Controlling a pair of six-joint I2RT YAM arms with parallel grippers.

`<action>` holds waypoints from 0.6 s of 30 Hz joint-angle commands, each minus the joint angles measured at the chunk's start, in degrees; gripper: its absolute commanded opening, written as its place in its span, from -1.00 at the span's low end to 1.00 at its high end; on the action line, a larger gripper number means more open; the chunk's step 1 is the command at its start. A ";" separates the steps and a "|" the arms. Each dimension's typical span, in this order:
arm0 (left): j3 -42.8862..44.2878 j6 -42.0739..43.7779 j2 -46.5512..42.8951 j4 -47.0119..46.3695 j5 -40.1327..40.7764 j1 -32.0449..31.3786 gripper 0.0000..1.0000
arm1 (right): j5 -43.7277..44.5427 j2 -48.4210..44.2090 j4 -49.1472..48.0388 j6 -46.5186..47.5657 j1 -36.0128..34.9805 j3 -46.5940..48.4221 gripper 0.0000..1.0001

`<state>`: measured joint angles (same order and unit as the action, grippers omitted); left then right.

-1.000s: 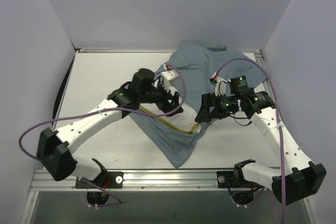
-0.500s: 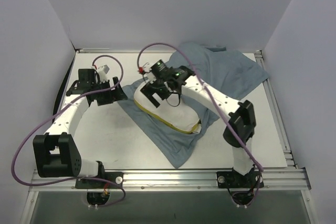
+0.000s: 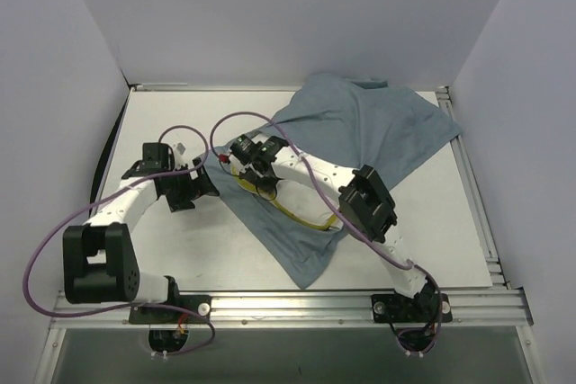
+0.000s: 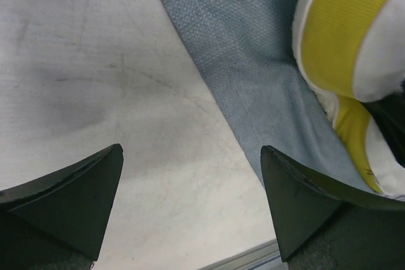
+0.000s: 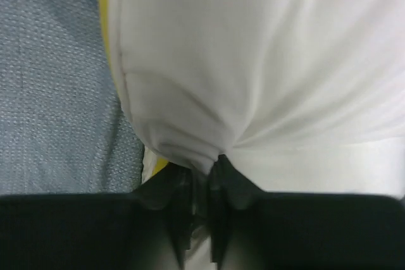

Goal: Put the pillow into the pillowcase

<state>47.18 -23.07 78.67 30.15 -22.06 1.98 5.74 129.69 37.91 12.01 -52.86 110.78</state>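
1. Half a second on, the left gripper [image 3: 191, 190] had come nearer, to the left edge of the pillowcase [image 3: 369, 132]. The right arm had folded in, its gripper [image 3: 252, 168] lower and a little further left.
2. The left jaws stood wide apart over the bare table [image 4: 95, 61], holding nothing, with the cloth edge just beside them.
3. The pillow [image 4: 345, 23] lay on the pillowcase's near-left part. Its yellow band ran from far-left to near-right, which I took as its long axis. How much was inside the case could not be told.
4. The right jaws were closed tight on a small fold of white fabric at the pillow's left end, as the right wrist view showed.
5. The pillow looked light, soft and puffy. It would likely sag from a pinch, so a corner or the seamed band seemed the surer hold.
6. The pillowcase spread limp to the far right. It would likely slide and bunch unless one edge was held.
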 commanded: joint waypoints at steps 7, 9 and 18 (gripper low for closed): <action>3.18 -5.58 13.42 -18.80 7.30 -8.65 0.95 | -11.08 -15.23 1.03 -8.57 6.62 -4.51 -1.00; 5.54 -5.93 16.76 -21.17 7.82 -10.41 0.95 | -13.37 -16.92 1.03 -10.07 7.59 -5.74 -1.00; 16.01 -7.17 30.04 -17.95 14.94 -18.58 0.64 | -23.22 -23.86 -0.12 -13.68 13.66 -11.90 -1.00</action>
<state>61.28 -29.87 104.07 9.28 -12.38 -15.09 -12.93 110.34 37.43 1.15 -40.86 100.12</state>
